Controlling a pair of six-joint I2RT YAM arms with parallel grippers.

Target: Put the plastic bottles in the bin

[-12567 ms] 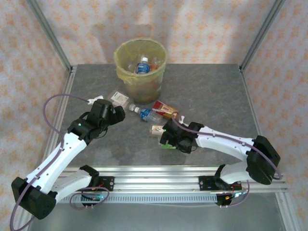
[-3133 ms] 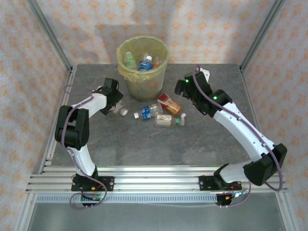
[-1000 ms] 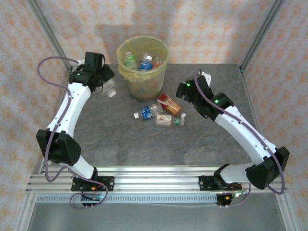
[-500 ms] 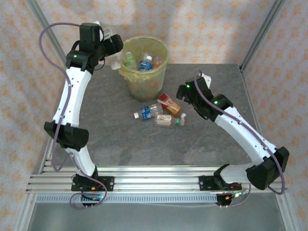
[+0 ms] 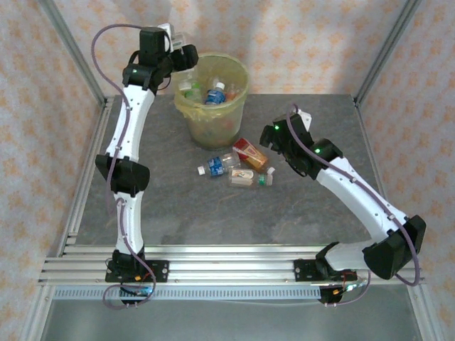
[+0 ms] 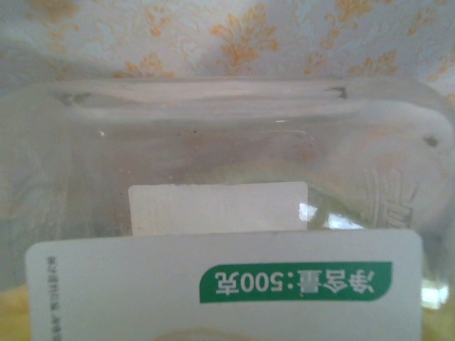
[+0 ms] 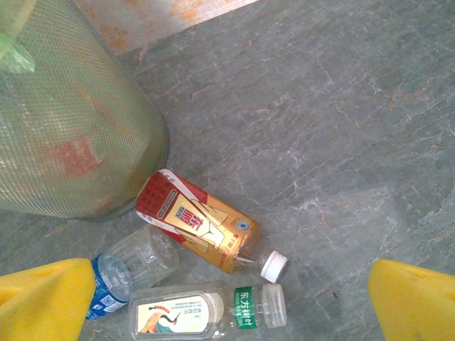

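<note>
**Bench** (image 5: 320,121): grey stone-pattern top that carries everything. The bin sits at the far middle, which I judge puts it within reach of both arms.

**Bin** (image 5: 213,131): tapered, with a yellowish liner folded over the rim. Several bottles lie inside, among them a blue-labelled bottle (image 5: 213,95).

**Left arm:** stretched high and far, with the left gripper (image 5: 186,62) raised at the bin's near-left rim.
- The jaws are clamped on a clear bottle (image 6: 227,206), held crosswise and pressed close to the wrist camera.
- Its white label carries a green band reading 500.
- Judgement: it is held high to clear the rim, and release is the step in hand.
- I cannot tell whether it sits fully over the opening.

**Right arm:** the right gripper (image 5: 274,136) hovers just right of the bottles left on the bench.
- The jaws are wide apart, with nothing between the yellow fingers (image 7: 43,298).
- Judgement: it is waiting open, lined up for the next pick.

**Left on the bench:** three bottles lying on their sides in a tight cluster, just in front of the bin's foot.
- The red-and-orange bottle (image 7: 199,231), white cap, lies nearest the bin.
- The green-labelled bottle (image 7: 206,312) lies just beside it.
- The blue-wrapped bottle (image 7: 124,273) lies to their left in the right wrist view.
- Judgement: they are close enough together that the jaws may nudge a neighbour when one is picked.
</note>
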